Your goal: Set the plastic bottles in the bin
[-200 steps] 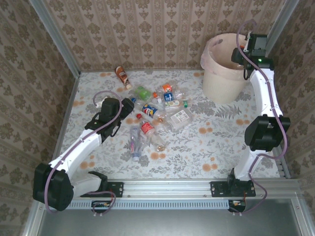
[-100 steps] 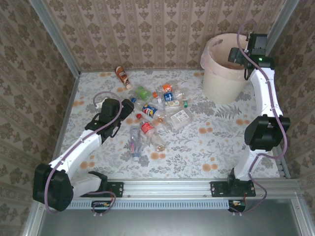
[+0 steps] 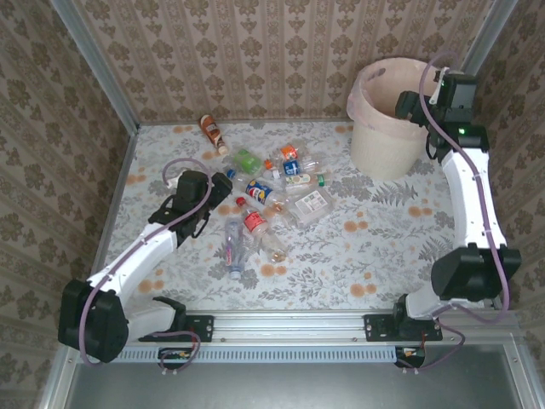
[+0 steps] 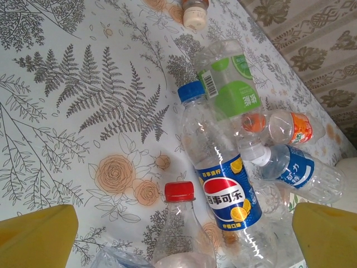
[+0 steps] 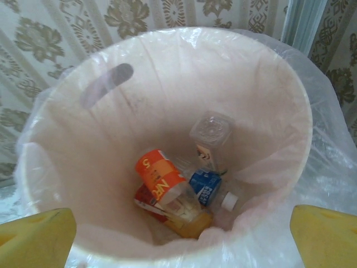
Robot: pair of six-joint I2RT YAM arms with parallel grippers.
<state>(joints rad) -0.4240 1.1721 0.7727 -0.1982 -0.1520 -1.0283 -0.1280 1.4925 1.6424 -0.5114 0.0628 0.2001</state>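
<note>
So the left gripper (image 4: 179, 237) has its jaws spread wide with nothing in them, and its yellow fingertips (image 4: 34, 234) sit in the two bottom corners of the wrist view. Right between them lies a red-capped bottle (image 4: 181, 223), clear, with a red label round its middle. Just past that is the Pepsi bottle (image 4: 223, 190): blue cap, blue label with the red-white-blue logo, 百事可乐 in white, and little orange fruit pictures. Crowded against it are a green-label bottle (image 4: 228, 84) with a barcode, an orange-cap bottle (image 4: 279, 125) with an orange label, and a blue-label bottle (image 4: 295, 173) with a white cap and white writing I can't read. They're all thin, ribbed clear plastic, lying on their sides on the tablecloth (image 4: 83, 111), which has grey ferns and orange roses.

From above, the left arm (image 3: 140, 247) stretches low from its base, wrist at the left edge of the pile (image 3: 272, 200). One brownish bottle (image 3: 211, 132) lies apart by the far wall.

The right gripper (image 5: 179, 240) is wide open and empty too, hanging over the mouth of the bin (image 5: 139, 100). That's a round cream bucket in the far right corner with a thin crinkly bag folded over its rim. At the bottom are an orange-labelled bottle (image 5: 159, 173) (lettering too blurred), a blue-labelled one (image 5: 205, 187), a clear square-based one (image 5: 209, 134) and an amber one (image 5: 181, 220). The right arm (image 3: 468, 187) rises from its base and bends over the rim.
</note>
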